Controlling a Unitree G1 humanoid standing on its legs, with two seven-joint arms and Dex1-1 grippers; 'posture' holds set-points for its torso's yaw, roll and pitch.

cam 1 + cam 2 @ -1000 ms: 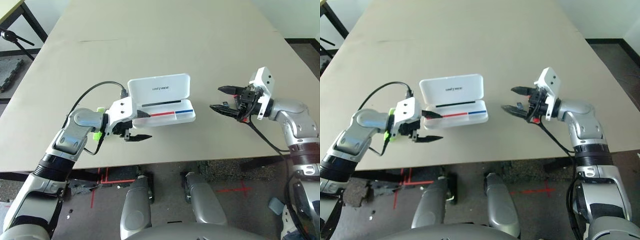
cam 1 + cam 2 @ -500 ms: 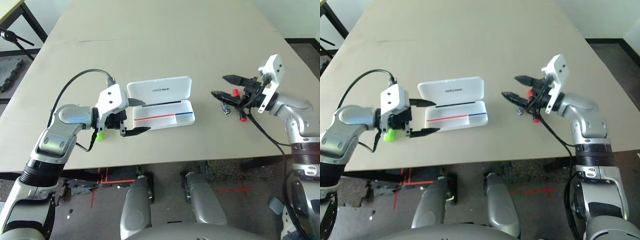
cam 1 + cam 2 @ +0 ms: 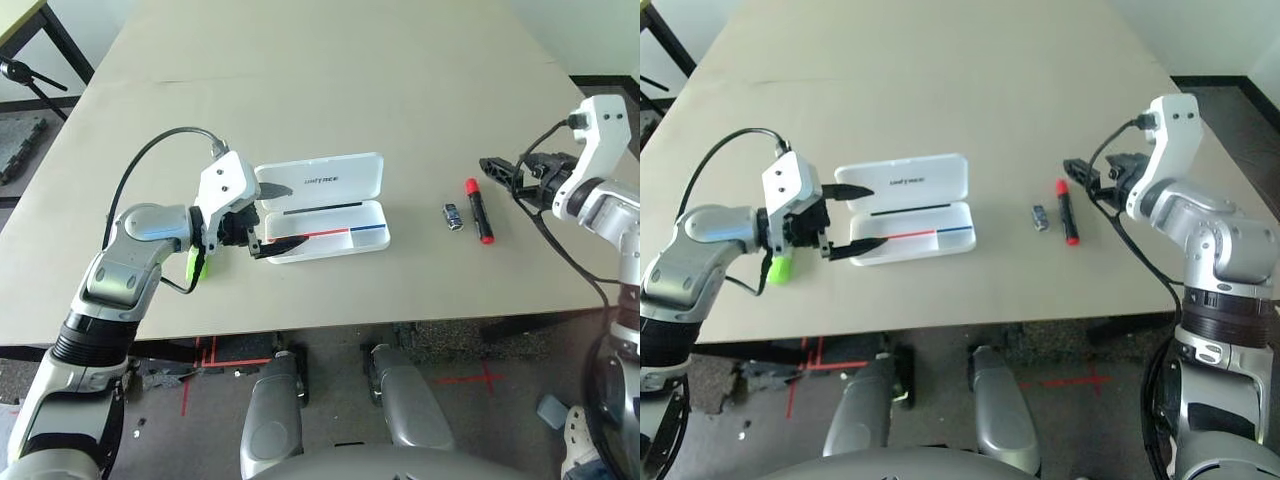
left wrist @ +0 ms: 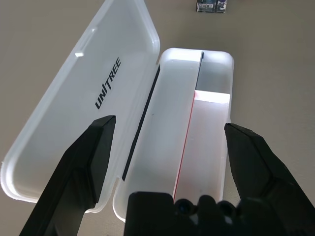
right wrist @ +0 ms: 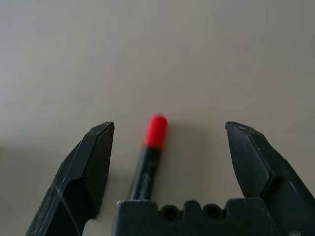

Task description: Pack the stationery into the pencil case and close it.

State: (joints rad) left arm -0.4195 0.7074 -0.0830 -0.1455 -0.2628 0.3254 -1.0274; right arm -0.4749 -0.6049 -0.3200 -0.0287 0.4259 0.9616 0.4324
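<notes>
At centre-left, the open white plastic pencil case (image 3: 325, 212) could be shoved by the wide-open, empty left gripper (image 4: 171, 123) if lowered carelessly; at right, the red-capped black marker (image 3: 479, 211) could be rolled by the spread, empty right gripper (image 5: 170, 125).

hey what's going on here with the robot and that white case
The robot is packing stationery into the white pencil case, but nothing is packed yet: the case lies open and empty. Its left gripper hovers open at the case, holding nothing. The right gripper, also open and empty, is by the red-capped marker, which lies on the table beside a small silver-and-blue piece. A lime-green highlighter lies near the left gripper.
</notes>
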